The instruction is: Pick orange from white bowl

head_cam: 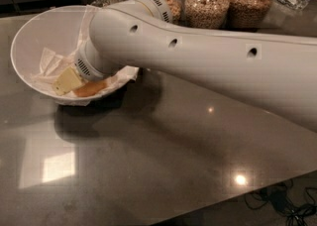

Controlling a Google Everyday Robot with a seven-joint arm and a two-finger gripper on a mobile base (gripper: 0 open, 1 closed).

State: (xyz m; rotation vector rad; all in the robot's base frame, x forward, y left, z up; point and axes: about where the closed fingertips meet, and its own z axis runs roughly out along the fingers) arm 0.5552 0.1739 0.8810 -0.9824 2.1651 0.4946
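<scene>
The white bowl (pixel 34 36) stands at the left of the dark table, lined with crumpled white paper (pixel 47 61). My white arm (pixel 198 66) reaches from the right across the table and down into the bowl. My gripper (pixel 68 81) is inside the bowl, low against its near wall, with a pale yellow part showing. A sliver of the orange (pixel 90 89) shows right beside the gripper, on the paper; the wrist hides the rest of it. Whether the gripper holds the orange cannot be told.
Several glass jars of grain (pixel 207 3) stand in a row along the table's back edge, behind the arm. Dark cables (pixel 277 202) lie on the floor past the table's front right corner. Light reflections show on the tabletop (pixel 148 160).
</scene>
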